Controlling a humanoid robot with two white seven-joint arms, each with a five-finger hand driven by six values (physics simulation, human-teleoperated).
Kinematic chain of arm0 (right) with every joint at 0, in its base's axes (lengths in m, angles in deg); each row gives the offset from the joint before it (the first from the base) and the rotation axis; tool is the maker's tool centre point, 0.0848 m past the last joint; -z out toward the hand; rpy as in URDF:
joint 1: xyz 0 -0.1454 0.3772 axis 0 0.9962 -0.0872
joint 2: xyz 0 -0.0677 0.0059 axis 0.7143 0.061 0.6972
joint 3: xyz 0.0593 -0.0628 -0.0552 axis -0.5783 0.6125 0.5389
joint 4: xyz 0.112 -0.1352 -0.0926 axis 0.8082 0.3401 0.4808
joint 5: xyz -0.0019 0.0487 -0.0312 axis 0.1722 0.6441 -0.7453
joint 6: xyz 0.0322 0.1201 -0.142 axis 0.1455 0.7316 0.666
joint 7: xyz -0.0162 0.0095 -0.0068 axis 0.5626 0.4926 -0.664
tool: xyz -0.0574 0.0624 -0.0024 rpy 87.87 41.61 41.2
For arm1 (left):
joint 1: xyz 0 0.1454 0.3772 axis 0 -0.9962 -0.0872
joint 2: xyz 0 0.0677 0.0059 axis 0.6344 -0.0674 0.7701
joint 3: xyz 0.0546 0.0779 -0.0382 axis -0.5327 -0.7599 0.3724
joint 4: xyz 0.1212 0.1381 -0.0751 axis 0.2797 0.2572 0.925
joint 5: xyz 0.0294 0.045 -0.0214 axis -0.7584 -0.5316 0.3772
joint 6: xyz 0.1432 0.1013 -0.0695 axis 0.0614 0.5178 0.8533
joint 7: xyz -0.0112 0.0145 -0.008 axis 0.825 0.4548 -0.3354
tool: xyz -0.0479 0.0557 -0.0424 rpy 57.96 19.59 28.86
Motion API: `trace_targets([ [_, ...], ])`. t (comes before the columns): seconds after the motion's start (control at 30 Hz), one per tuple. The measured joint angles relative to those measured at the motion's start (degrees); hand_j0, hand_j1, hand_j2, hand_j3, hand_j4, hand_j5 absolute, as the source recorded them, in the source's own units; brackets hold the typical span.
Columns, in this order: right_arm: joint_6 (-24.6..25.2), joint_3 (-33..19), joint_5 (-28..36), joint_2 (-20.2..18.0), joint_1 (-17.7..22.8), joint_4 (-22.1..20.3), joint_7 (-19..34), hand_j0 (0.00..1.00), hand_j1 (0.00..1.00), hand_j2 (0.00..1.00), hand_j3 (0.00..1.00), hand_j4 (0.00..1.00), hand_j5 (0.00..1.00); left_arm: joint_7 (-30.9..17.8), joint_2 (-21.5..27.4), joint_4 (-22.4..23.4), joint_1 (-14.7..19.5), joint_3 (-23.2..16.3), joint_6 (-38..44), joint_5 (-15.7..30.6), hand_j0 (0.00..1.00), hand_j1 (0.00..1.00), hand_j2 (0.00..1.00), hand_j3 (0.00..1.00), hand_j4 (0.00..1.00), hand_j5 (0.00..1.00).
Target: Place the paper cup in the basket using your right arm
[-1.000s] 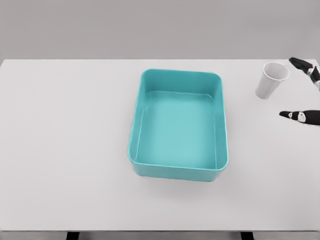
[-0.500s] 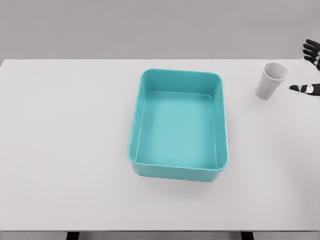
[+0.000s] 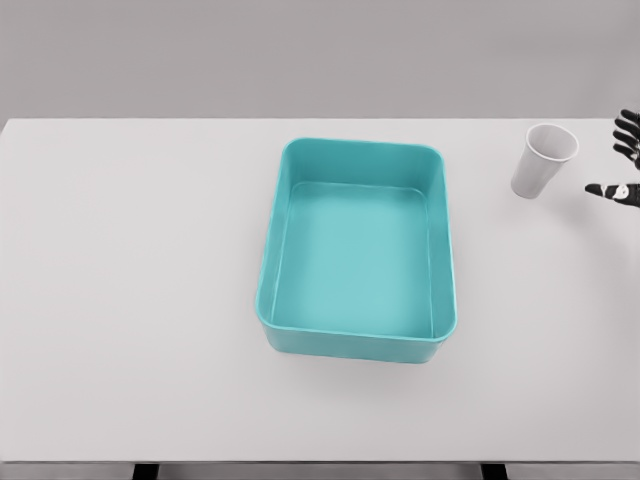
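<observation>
nearest you on the white table sits the teal basket, a shallow tub with rounded corners, open side up and nothing in it. from its middle, look out toward two o'clock and you find the paper cup, standing upright and a little tilted in this view, mouth up, well apart from the basket and close to the table's far right corner.

just past the cup, at its three o'clock, your right hand shows only as dark fingertips at the frame's edge. upper fingers and thumb stand spread with a wide gap between them, holding nothing, near the cup but not touching it. your left arm is out of sight.

judge the cup as very light, thin-walled and easy to crush or tip. a nudge at the rim would likely topple it. take it around the middle of the wall, thumb on one side and fingers opposite, closing gently. the smooth tapered sides may let it slip downward, so grip slightly above centre.
</observation>
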Motion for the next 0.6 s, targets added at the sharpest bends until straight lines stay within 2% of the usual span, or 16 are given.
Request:
trace_targets([
  [0.17,-0.1,1.5,-0.2,1.5,-1.9,3.6,0.0,1.0,1.0,1.0,1.0,1.0,1.0,0.0,0.0,0.0,0.0,0.0,0.0,0.0,1.0,1.0,1.0,1.0,1.0,1.0],
  [0.6,0.0,2.7,-0.5,3.5,-4.1,6.6,0.0,1.0,1.0,1.0,1.0,1.0,1.0,0.0,0.0,0.0,0.0,0.0,0.0,0.0,1.0,1.0,1.0,1.0,1.0,1.0],
])
